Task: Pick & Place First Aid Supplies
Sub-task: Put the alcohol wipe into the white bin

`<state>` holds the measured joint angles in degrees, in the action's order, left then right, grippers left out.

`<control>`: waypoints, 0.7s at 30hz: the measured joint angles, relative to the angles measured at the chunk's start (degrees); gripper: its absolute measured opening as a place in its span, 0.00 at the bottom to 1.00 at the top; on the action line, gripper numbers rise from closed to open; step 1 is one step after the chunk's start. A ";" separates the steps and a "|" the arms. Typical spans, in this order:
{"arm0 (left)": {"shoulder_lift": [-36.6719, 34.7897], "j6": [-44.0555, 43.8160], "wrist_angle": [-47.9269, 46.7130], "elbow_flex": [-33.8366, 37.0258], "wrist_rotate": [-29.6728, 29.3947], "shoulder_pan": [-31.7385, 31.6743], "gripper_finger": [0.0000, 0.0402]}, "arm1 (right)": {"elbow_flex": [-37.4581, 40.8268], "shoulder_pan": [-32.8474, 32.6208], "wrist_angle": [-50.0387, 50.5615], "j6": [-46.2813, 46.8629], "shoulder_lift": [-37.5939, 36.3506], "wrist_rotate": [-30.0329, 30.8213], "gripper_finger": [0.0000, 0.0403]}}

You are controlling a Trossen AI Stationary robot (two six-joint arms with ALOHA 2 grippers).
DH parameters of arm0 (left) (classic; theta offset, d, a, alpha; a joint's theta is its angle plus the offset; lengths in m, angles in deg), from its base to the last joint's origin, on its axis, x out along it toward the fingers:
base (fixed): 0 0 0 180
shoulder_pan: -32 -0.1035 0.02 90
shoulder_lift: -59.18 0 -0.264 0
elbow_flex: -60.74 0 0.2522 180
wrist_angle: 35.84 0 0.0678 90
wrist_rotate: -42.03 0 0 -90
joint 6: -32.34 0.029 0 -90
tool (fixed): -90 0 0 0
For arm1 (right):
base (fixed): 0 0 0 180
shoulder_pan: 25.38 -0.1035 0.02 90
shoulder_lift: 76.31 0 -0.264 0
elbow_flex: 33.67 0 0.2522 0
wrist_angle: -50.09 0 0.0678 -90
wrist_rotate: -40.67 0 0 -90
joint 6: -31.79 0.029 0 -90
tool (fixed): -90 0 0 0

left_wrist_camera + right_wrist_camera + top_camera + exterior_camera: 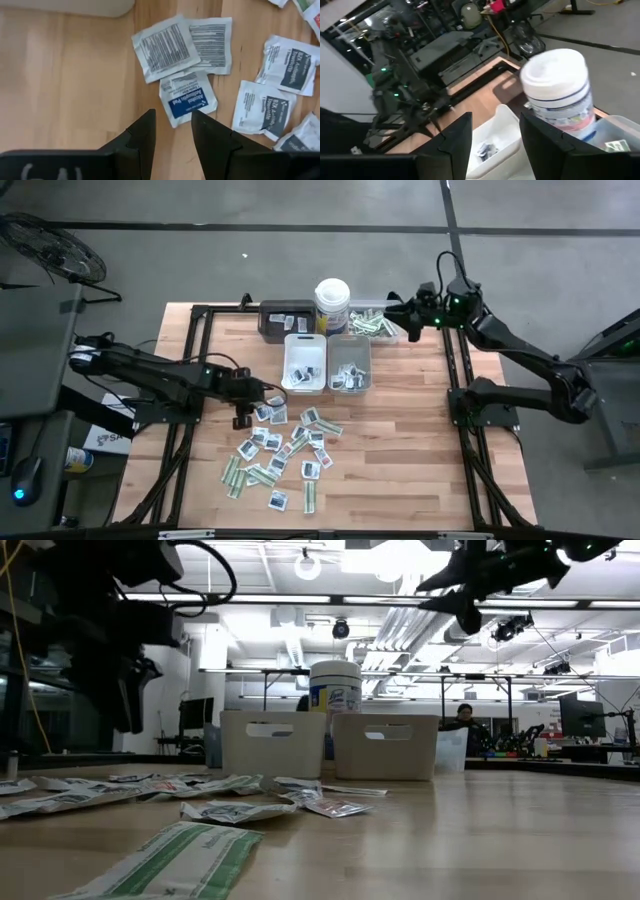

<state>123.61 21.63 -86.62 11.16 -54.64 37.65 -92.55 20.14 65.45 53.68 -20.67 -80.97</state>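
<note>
- So the left tool (172, 131) hangs part-open and empty, blue-label sachet (187, 97) lying flat on the bench just ahead of its tips.
- I'd drop straight down, straddle one edge, pinch only that packet, not the overlapping neighbours.
- Right tool (408, 313) moves part-open, empty, over the clear tray (385, 335).

I see bright ceiling strip lights (300, 602) glaring in my low view, leaving the arms silhouetted. The nearest green-and-white strip (170, 865) is out of focus. My right wrist view is motion-blurred.

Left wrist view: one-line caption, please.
Open left gripper hovers over a blue-labelled sachet among white sachets on the table.
</note>
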 joint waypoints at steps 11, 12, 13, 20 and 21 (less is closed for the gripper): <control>1.18 -9.31 -0.89 0.00 0.15 -0.02 0.30 | -0.02 -5.61 5.05 0.07 -6.09 1.21 0.39; 1.18 -9.98 -0.82 0.00 0.14 -0.02 0.30 | -0.02 -6.25 5.41 0.01 -6.61 1.22 0.39; 1.19 -10.52 -0.72 0.00 0.12 -0.02 0.30 | -0.02 -6.84 5.61 -0.10 -7.01 1.22 0.39; 5.12 -11.68 0.13 -0.02 1.18 -0.02 0.30 | -0.02 -10.15 5.53 -1.17 -9.46 1.22 0.39; 5.96 -11.73 0.03 -0.02 1.47 -0.02 0.30 | -0.02 -10.78 5.55 -1.74 -9.71 1.27 0.39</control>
<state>129.57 9.90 -86.59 11.14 -53.17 37.63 -92.57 9.36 71.00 51.94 -30.38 -79.70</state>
